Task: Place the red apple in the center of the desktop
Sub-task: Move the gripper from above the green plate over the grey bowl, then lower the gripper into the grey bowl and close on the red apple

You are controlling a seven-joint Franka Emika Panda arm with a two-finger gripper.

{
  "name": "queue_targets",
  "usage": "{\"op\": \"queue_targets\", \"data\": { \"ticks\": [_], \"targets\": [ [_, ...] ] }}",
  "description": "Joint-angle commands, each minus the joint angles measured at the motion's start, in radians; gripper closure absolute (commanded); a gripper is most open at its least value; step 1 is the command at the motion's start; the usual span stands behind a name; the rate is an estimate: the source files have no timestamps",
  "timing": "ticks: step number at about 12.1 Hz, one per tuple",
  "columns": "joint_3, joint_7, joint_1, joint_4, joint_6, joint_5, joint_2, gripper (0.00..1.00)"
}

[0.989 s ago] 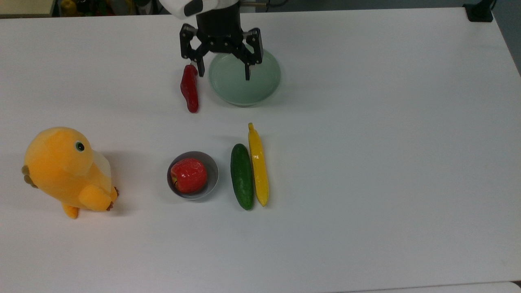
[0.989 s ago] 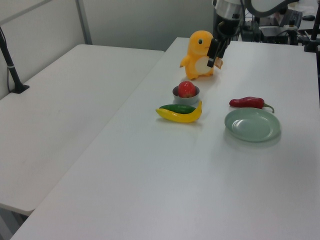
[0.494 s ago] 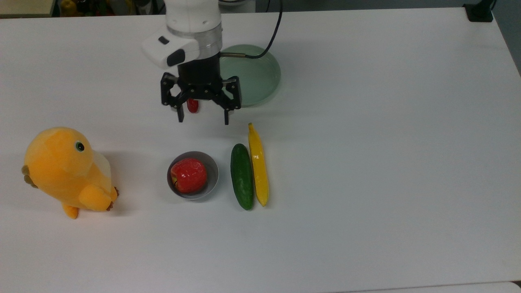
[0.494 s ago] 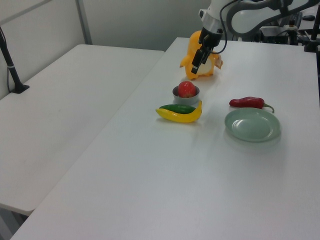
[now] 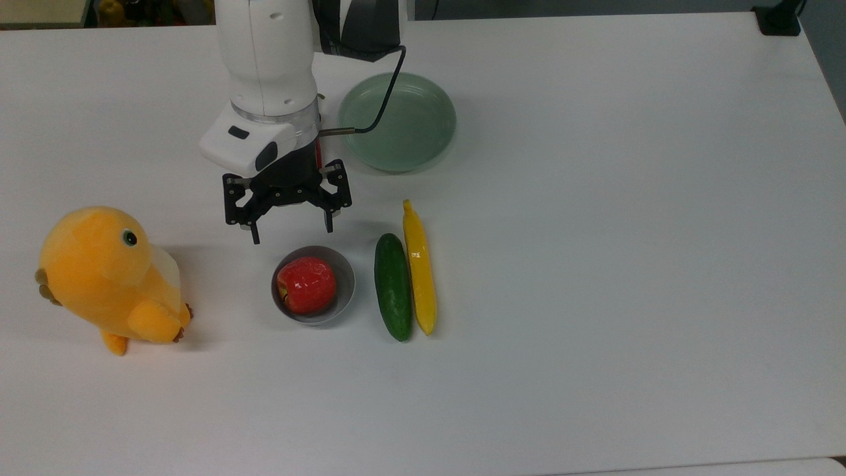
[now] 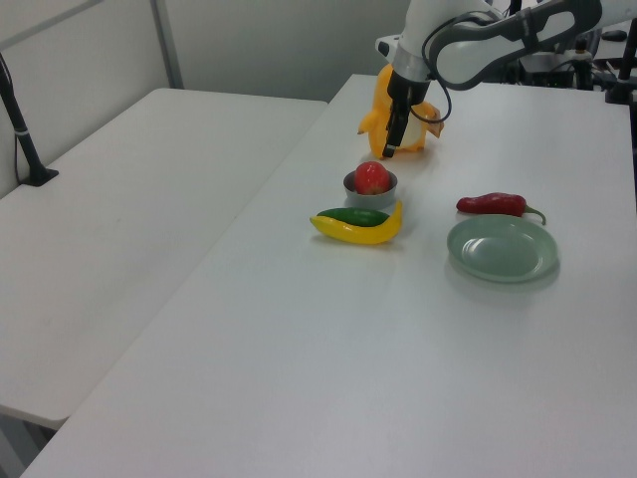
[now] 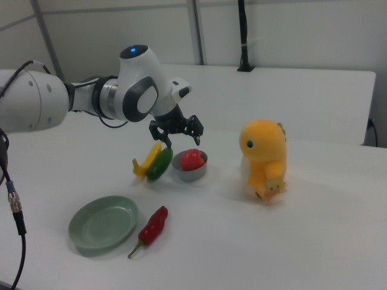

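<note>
The red apple [image 5: 306,284] [image 6: 372,176] [image 7: 192,158] sits inside a small grey bowl [image 5: 349,285] [image 7: 189,174] on the white desktop [image 5: 595,264]. My gripper [image 5: 291,233] [image 7: 177,140] hangs open and empty in the air, pointing down. In the top view it is just above the bowl's upper edge, a short way from the apple and not touching it. In the left view the gripper [image 6: 389,149] stands in front of the plush toy, slightly higher than the apple.
A green cucumber [image 5: 392,287] and a yellow banana [image 5: 420,268] lie side by side at the top view's right of the bowl. A pale green plate [image 5: 396,122] and a red chili [image 6: 491,204] [image 7: 153,226] lie behind. An orange plush toy [image 5: 106,277] [image 7: 263,157] stands at the top view's left.
The arm has swept from over the green plate and chili down the top view towards the bowl with the apple. The gripper stayed open; nothing on the desktop moved.
</note>
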Motion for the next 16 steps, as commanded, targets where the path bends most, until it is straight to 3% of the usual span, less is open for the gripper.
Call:
{"op": "queue_targets", "data": {
  "ticks": [1,4,8,12,14,16],
  "targets": [
    [-0.003,-0.033,0.005,0.071,0.016,-0.050,0.075,0.00],
    [0.002,-0.029,0.013,0.102,0.016,-0.119,0.140,0.00],
    [0.007,-0.029,0.011,0.140,0.016,-0.125,0.184,0.00],
    [0.011,-0.032,0.011,0.148,0.016,-0.180,0.209,0.03],
    [0.020,-0.025,0.011,0.147,0.016,-0.203,0.209,0.54],
    [0.020,-0.023,0.011,0.145,0.016,-0.203,0.209,0.69]
  ]
}}
